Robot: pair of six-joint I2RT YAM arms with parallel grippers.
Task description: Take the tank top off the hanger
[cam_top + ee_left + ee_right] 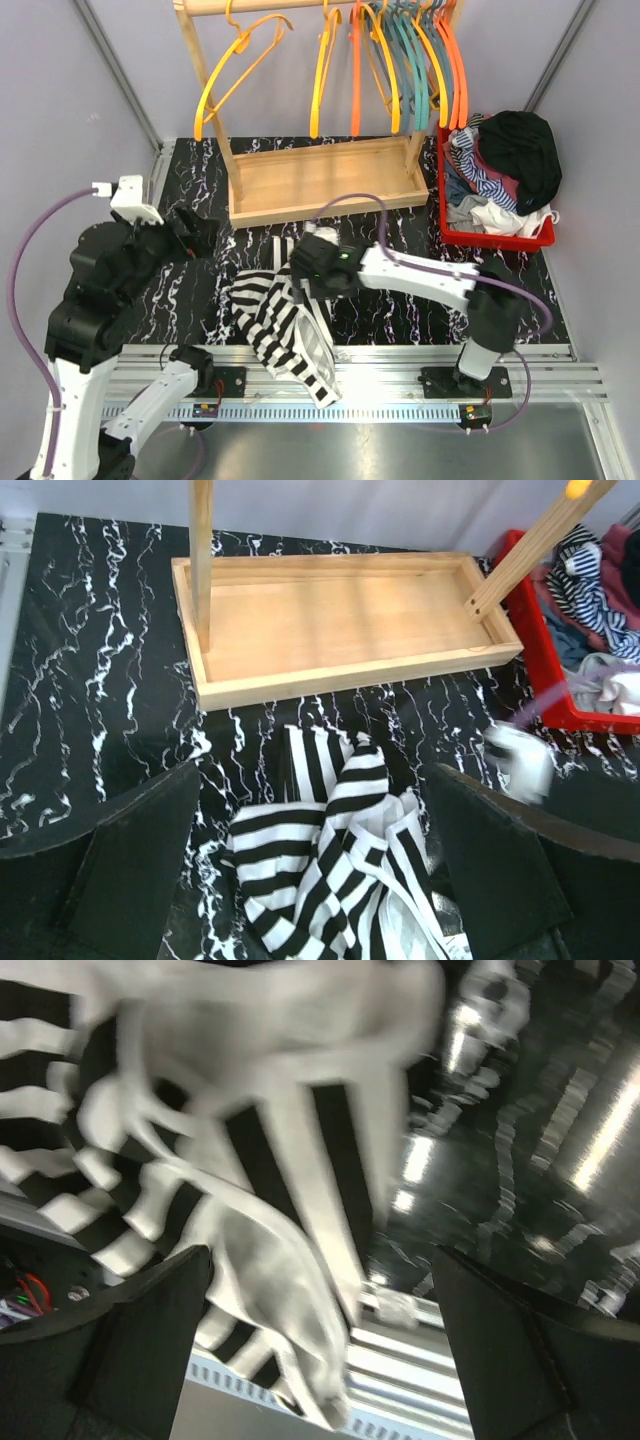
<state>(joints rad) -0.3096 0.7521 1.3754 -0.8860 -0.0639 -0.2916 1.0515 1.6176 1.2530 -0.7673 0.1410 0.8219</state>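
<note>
The black-and-white striped tank top lies crumpled on the black marbled worktop, just in front of the wooden rack base. Its far end is near the base's front edge and its near end hangs over the worktop's edge onto the metal rail. Whether a hanger is inside it cannot be told. The left tool hovers in front of the base's left end, to the left of the garment. Its fingers are spread wide and grip nothing, with the stripes showing on the worktop below the gap. The right tool sits over the garment's far end, in front of the base's middle. Its fingers are also spread wide, the blurred cloth lying beyond them rather than clamped. Right of the base stands a red basket heaped with clothes, and coloured hangers hang above the base.
</note>
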